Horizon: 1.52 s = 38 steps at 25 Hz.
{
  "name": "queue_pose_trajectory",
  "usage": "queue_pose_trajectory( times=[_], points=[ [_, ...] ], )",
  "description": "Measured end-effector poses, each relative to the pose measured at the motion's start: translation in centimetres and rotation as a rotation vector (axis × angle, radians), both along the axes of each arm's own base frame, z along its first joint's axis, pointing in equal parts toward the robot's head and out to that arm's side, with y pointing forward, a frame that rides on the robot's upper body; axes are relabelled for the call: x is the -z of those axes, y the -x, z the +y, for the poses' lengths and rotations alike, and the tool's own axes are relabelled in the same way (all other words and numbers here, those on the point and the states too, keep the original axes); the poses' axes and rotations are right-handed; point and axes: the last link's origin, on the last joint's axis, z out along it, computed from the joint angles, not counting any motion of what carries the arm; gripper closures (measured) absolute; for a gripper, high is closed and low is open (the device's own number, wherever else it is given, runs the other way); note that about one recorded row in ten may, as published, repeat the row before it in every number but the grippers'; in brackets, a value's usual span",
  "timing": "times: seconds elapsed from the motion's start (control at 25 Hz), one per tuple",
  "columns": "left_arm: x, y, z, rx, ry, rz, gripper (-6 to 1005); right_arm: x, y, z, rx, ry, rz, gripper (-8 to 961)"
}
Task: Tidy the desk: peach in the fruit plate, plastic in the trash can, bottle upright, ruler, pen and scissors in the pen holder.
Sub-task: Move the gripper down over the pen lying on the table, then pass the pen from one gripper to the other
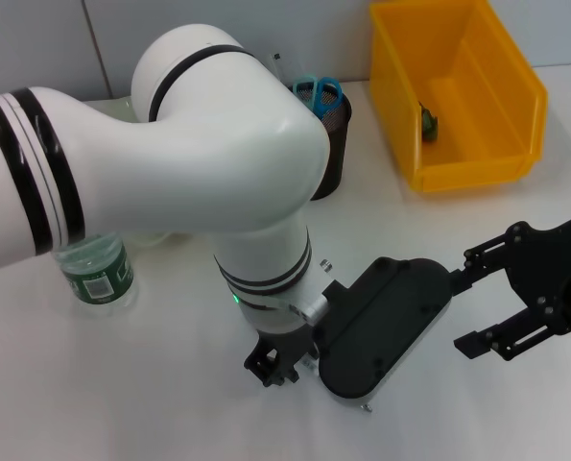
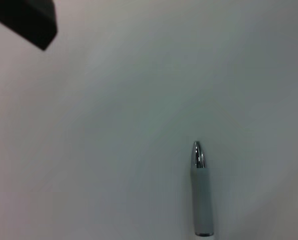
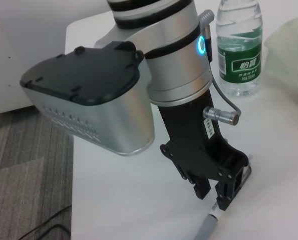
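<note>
A white table (image 1: 477, 413) carries everything. A water bottle (image 1: 95, 272) with a green label stands upright on it at the robot's left. Near the back stands a dark mesh pen holder (image 1: 333, 144), and to its right a yellow bin (image 1: 458, 91). A grey pen (image 2: 201, 195) lies flat on the near part of the table.

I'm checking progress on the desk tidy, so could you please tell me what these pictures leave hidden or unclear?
- Peach and fruit plate: head view, hidden by the left arm; right wrist view cuts them at the edge.
- Ruler: not identifiable in the pen holder, half hidden by the arm.
- Pen: cut off by the frame edge in both wrist views.
- Dark item in the yellow bin: too small.
</note>
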Motion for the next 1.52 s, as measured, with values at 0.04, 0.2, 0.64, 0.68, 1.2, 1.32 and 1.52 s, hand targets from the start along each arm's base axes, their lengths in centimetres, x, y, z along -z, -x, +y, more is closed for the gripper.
queue_pose_trajectory(
  times=[0.04, 0.2, 0.64, 0.68, 1.2, 1.32, 1.52],
  points=[
    [0.03, -0.01, -0.01, -0.001, -0.002, -0.002, 667, 0.01, 0.02, 0.00, 0.000, 0.001, 0.000, 210],
    [0.07, -0.11, -0.01, 0.000, -0.004, -0.007, 688, 0.07, 0.10, 0.01, -0.001, 0.003, 0.001, 210],
    [0.27, 0.04, -0.13, 0.009, -0.002, -0.014, 689, 0.10, 0.34, 0.16, -0.006, 0.004, 0.001, 211],
    [0.29, 0.09, -0.11, 0.010, -0.003, -0.015, 689, 0.10, 0.45, 0.25, -0.010, 0.004, 0.000, 211],
    [0.37, 0.73, -0.08, 0.013, -0.005, -0.010, 708, 0.25, 0.77, 0.38, -0.016, 0.006, 0.005, 212],
    [0.44, 0.75, 0.03, 0.017, -0.011, -0.018, 719, 0.42, 0.85, 0.35, -0.018, 0.011, 0.004, 212],
    [0.18, 0.34, -0.12, 0.012, -0.002, -0.015, 861, 0.58, 0.89, 0.30, -0.019, 0.014, 0.006, 213]
  ],
)
